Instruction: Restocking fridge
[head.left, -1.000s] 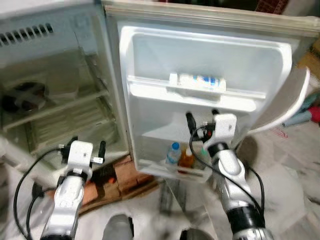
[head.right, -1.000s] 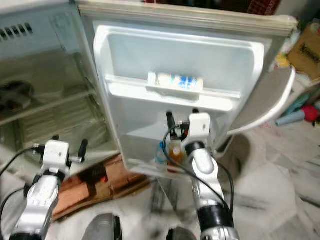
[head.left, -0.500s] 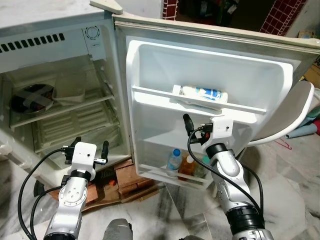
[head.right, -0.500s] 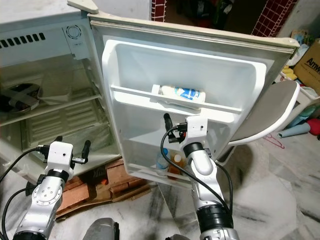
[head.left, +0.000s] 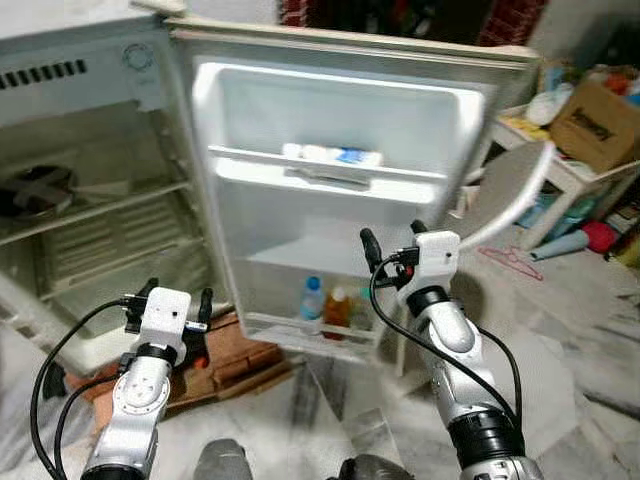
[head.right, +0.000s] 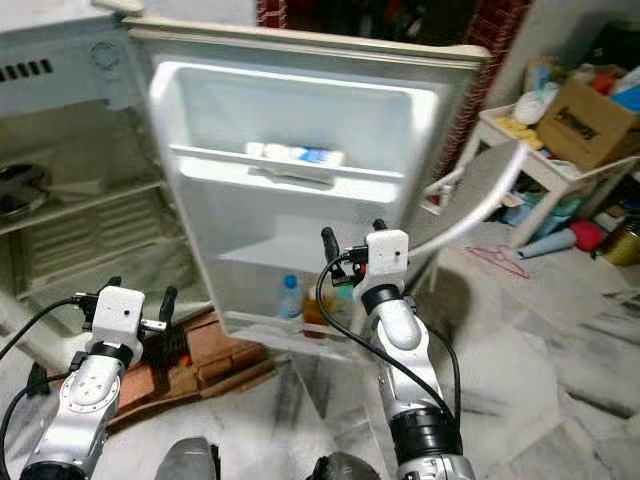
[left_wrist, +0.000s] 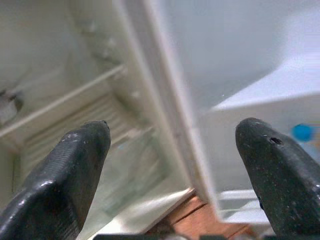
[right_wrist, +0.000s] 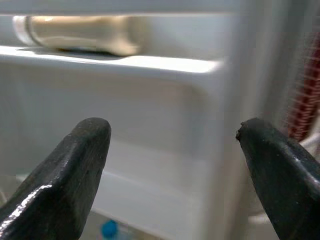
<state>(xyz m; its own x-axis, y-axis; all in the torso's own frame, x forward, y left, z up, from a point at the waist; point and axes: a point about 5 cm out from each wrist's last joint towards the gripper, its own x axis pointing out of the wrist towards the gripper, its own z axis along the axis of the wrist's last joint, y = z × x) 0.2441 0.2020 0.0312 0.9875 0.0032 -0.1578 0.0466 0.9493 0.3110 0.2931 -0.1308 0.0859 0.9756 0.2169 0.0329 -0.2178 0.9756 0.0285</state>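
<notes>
The right claw (head.left: 392, 240) is raised in front of the open fridge door (head.left: 330, 190), its two fingers spread wide with nothing between them. Just below and to the left of it, in the door's bottom rack, stand a clear bottle with a blue cap (head.left: 311, 300) and an amber bottle (head.left: 336, 310), close side by side. Above the claw, a white bottle (head.left: 330, 155) lies on its side on the door's upper shelf; in the right wrist view it shows as a pale blurred shape (right_wrist: 80, 34) beyond the fingertips (right_wrist: 90, 135).

The left claw (head.left: 170, 298) hangs lower, also wide and empty, facing the fridge body (head.left: 90, 200). Above and to its left a dark round dish (head.left: 35, 190) sits on an inner shelf. Beneath it lies a brown board (head.left: 240, 355) on the floor.
</notes>
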